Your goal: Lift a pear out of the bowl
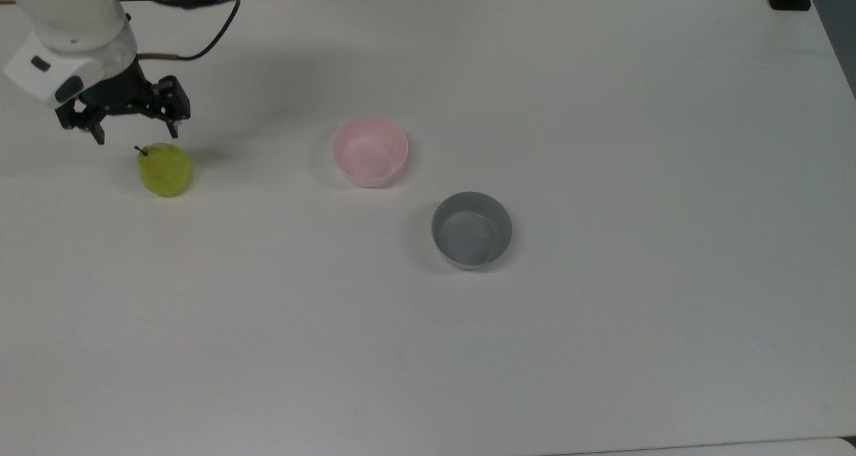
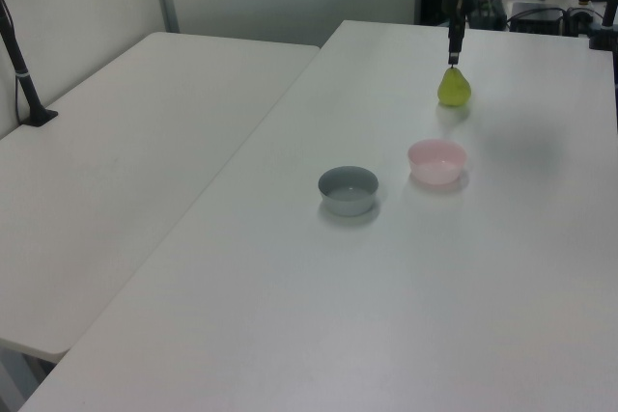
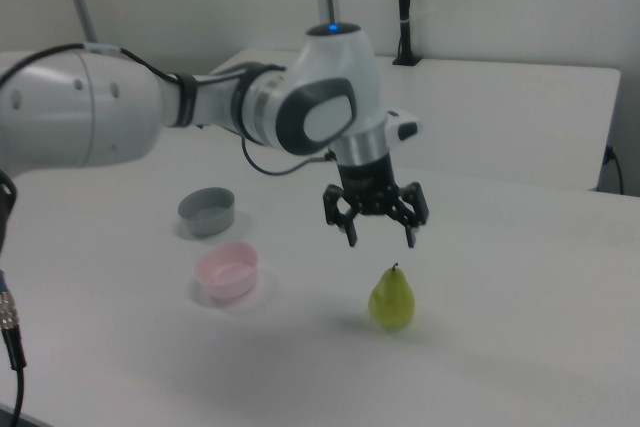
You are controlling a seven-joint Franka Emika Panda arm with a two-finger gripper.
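We see the gripper (image 3: 380, 239) hanging above the pear (image 3: 392, 299) with its two fingers (image 3: 350, 237) spread wide apart and nothing between them. In the right view a clear gap of air separates the fingertips from the stem, so the gripper touches neither the fruit nor the table (image 3: 520, 327). In the top view the gripper (image 1: 137, 137) sits just up and to the top view's left of the pear (image 1: 165, 169); in the left view the gripper (image 2: 452, 57) is directly over the pear (image 2: 454, 89).

The pear stands on the bare table, outside both bowls. We see it upright in the right view, with its long axis vertical, the broad end down on the surface and the narrow end with the short dark stem pointing up toward the open fingers.

The pink bowl (image 1: 370, 150) stands well apart from the pear, toward the top view's right, and looks empty. The grey bowl (image 1: 471, 229) stands near the pink one, further toward the top view's lower right. In the right view the pink bowl (image 3: 228, 273) is on the right view's left of the pear and the grey bowl (image 3: 206, 211) is behind it. Nothing lies between gripper and pear.
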